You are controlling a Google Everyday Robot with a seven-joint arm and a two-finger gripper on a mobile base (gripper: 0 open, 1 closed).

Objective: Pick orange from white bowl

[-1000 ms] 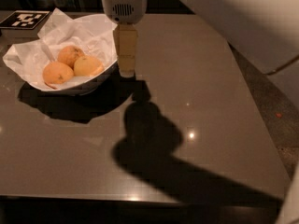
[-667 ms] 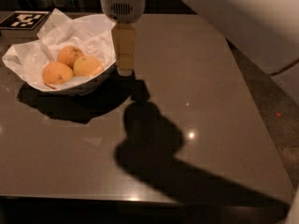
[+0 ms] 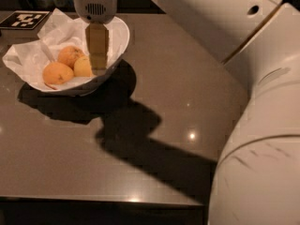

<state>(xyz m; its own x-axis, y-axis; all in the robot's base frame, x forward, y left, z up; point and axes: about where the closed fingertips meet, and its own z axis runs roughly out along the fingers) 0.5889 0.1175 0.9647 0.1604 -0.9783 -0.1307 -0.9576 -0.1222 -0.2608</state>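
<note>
The white bowl [image 3: 119, 37], lined with crumpled white paper, sits at the table's far left. Three fruits lie in it. The orange [image 3: 82, 67] is the paler, yellower one, in the middle toward the right. Two deeper-orange fruits lie beside it, one behind [image 3: 70, 55] and one at the front left [image 3: 57, 73]. My gripper [image 3: 97, 64] hangs down from the arm above the bowl's right part, its tip just right of the orange and partly covering it.
The dark glossy table [image 3: 178, 107] stretches to the right and front, with the arm's shadow across it. A black-and-white marker tag [image 3: 24, 18] lies at the far left corner. My white arm body [image 3: 262, 125] fills the right side.
The gripper has moved left from beside the bowl's right rim to over the bowl, next to the orange. The arm body fills more of the right.
</note>
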